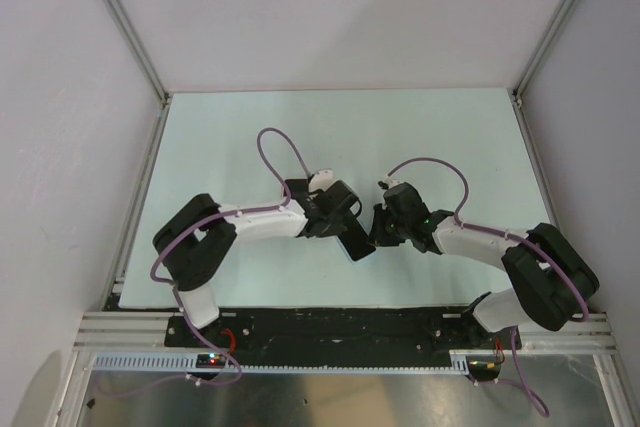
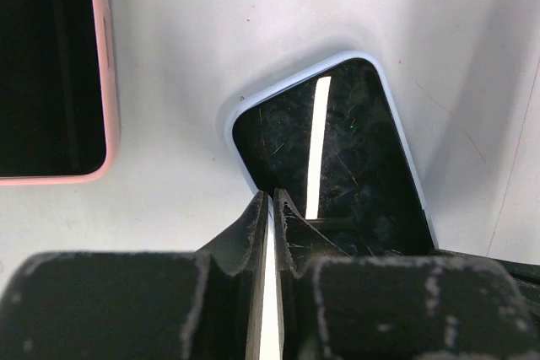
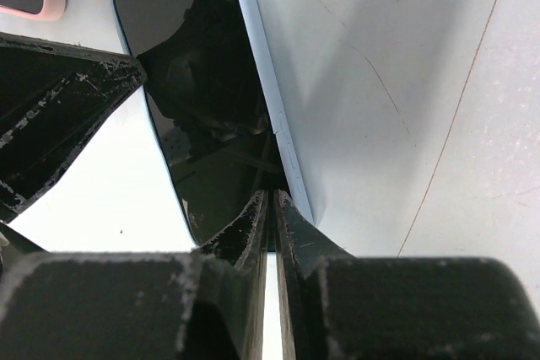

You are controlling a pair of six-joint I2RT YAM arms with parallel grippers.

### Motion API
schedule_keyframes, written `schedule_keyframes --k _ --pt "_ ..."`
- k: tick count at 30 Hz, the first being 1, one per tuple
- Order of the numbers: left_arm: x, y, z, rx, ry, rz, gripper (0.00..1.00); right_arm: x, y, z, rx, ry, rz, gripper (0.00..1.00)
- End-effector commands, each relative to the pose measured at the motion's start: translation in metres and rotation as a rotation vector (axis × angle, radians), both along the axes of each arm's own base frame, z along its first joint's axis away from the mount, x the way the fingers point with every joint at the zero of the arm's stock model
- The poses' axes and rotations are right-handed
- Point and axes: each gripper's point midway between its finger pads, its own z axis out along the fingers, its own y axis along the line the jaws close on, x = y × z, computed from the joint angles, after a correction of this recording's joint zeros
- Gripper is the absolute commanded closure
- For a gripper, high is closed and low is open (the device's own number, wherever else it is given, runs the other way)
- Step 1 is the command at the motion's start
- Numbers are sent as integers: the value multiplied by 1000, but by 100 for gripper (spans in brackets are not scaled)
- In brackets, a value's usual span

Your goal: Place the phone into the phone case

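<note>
While the phone (image 2: 337,166) lies flat on the bench under my two hands, it is in the phone case (image 2: 105,124), whose rim runs around it. At most some pressing of the edges remains, I judge. My left hand (image 2: 270,200) is pinched nearly together on the phone's edge, and my right hand (image 3: 270,200) is clamped on its end. The pink rim sits near the phone's corner. Overhead, my arms hide the case, and the side walls stand well away.
</note>
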Motion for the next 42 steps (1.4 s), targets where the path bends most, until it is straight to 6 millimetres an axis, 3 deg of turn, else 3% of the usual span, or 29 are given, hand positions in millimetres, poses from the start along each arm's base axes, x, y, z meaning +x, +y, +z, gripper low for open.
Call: schedule_keyframes --k 1,15,22,28,35,42 --pt "-29 105 -67 411 179 23 90 -22 -26 -32 -119 92 5 89" --pt "0 106 -59 419 159 26 90 -20 -27 -30 -117 84 -3 89" --pt "31 80 -17 351 45 -19 89 -11 -22 -15 -75 38 -20 85" --pt "53 58 24 285 -44 -70 86 12 -12 5 -57 -22 -29 78" --pt "46 46 38 200 -40 -102 83 46 8 8 -87 -61 20 61" --pt "38 42 52 143 -63 -111 81 58 22 -5 -111 -44 64 61"
